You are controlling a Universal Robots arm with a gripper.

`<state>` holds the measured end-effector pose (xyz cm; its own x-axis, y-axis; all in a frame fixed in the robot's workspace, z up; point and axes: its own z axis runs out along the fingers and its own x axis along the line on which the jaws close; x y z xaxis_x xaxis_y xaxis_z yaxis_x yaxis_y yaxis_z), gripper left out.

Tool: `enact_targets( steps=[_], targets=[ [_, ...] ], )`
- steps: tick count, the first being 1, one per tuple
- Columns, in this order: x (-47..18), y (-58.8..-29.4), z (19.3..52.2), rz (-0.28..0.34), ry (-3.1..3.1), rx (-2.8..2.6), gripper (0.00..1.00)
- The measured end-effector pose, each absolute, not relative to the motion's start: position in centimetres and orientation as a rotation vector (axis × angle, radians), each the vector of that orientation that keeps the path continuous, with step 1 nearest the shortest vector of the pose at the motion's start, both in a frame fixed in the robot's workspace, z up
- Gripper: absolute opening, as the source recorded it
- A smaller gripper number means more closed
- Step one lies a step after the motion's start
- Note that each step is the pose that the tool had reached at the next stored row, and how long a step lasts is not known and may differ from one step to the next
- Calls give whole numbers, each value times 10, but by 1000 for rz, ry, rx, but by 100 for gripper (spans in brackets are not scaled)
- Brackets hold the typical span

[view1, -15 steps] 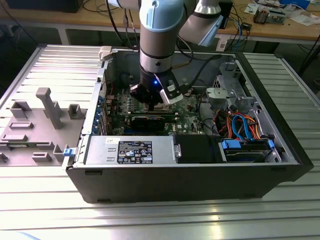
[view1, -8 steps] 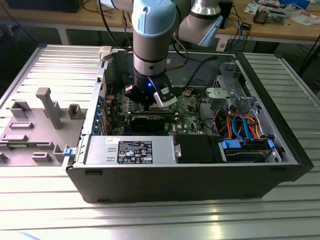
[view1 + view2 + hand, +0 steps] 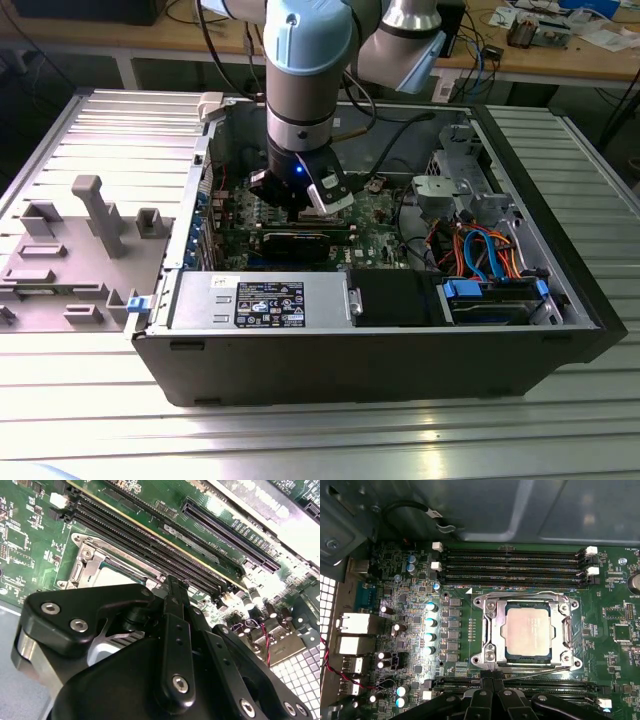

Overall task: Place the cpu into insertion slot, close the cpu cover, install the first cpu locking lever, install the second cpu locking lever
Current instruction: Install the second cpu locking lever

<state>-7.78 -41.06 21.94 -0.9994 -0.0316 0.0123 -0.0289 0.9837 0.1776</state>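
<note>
looking into an open computer case (image 3: pixel 300 370) on a ribbed metal table (image 3: pixel 100 130), the exterior view runs, from its left, past a grey plastic fixture (image 3: pixel 80 240) on the table, then the case with a power supply (image 3: pixel 260 300) along its near wall, the green board (image 3: pixel 380 235) in the middle, and orange and blue cables (image 3: pixel 485 255) toward the exterior view's right. the arm (image 3: pixel 300 80) reaches straight down into the case, and the gripper (image 3: pixel 300 200) sits low over the board. in the first wrist view the cpu (image 3: pixel 527 632) lies flat in the slot (image 3: pixel 490 630), with the cover (image 3: pixel 568 632) down around it, its silver top showing through the window; a thin lever (image 3: pixel 540 670) runs along the socket edge nearest the gripper (image 3: pixel 492 682). the fingertips there look pressed together, just beside that edge, gripping nothing visible. black memory slots (image 3: pixel 515 565) lie beyond the socket. in the second wrist view the gripper (image 3: pixel 172 587) stands just beside the cpu (image 3: pixel 112 575).
</note>
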Motion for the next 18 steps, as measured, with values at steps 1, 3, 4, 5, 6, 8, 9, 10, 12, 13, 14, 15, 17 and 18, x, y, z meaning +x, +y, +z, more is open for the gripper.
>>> enact_targets(
  steps=[1,3,4,5,6,8,9,10,12,13,14,15,17,18],
  targets=[
    [-78,-411,219,-278,-3114,47,11],
    [-78,-411,219,-278,-3114,48,11],
    [-78,-411,219,-278,-3114,47,11],
    [-78,-411,219,-278,-3114,48,11],
    [-78,-411,219,-278,-3114,48,11],
    [-78,-413,219,-278,-3114,48,11],
    [-78,-414,219,-278,-3114,48,11],
    [-78,-415,219,-278,-3114,48,11],
    [-78,-417,219,-279,-3114,47,11],
    [-79,-417,219,-280,-3114,47,11],
    [-80,-417,219,-282,-3113,47,11],
    [-81,-417,219,-287,-3113,48,11],
    [-84,-417,216,-300,-3112,48,11],
    [-84,-417,215,-304,-3111,48,11]
  ],
)
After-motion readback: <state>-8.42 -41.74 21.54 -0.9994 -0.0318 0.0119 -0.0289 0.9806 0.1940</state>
